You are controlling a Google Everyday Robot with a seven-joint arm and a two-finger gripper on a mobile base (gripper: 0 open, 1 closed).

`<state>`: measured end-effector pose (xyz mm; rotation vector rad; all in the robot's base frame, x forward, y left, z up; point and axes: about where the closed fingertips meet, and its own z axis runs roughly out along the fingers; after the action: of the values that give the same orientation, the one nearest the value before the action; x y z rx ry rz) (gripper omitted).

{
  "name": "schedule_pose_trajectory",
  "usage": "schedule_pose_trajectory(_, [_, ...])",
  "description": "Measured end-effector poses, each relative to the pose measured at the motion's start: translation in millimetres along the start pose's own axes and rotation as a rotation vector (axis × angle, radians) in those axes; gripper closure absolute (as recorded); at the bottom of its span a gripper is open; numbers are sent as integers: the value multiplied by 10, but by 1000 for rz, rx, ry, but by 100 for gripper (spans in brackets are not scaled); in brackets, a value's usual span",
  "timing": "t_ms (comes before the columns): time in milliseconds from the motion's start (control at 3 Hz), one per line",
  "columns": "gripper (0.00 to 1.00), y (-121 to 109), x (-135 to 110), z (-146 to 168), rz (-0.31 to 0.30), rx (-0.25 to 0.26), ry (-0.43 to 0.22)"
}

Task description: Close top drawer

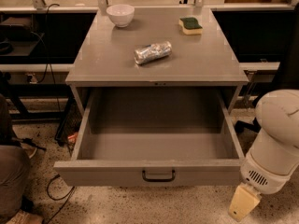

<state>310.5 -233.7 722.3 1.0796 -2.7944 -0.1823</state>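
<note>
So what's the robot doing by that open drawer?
The robot is meant to shut the top drawer, which stands wide open and empty. Its gripper hangs low by the drawer's right front corner, not touching the handle. A bowl, a sponge and a crumpled can sit on the cabinet top.

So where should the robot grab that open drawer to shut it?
Probably the small dark loop handle centred on the front panel of the top drawer, coming from the front: it sticks out and faces that way. The gripper sits low, right of that panel.
</note>
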Motion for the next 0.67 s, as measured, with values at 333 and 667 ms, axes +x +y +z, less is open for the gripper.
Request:
schedule_pose_trajectory(333, [61,-84,-53,163,7,44,-47])
schedule_pose_trajectory(667, [85,-247,-306,298,-8,101,-134])
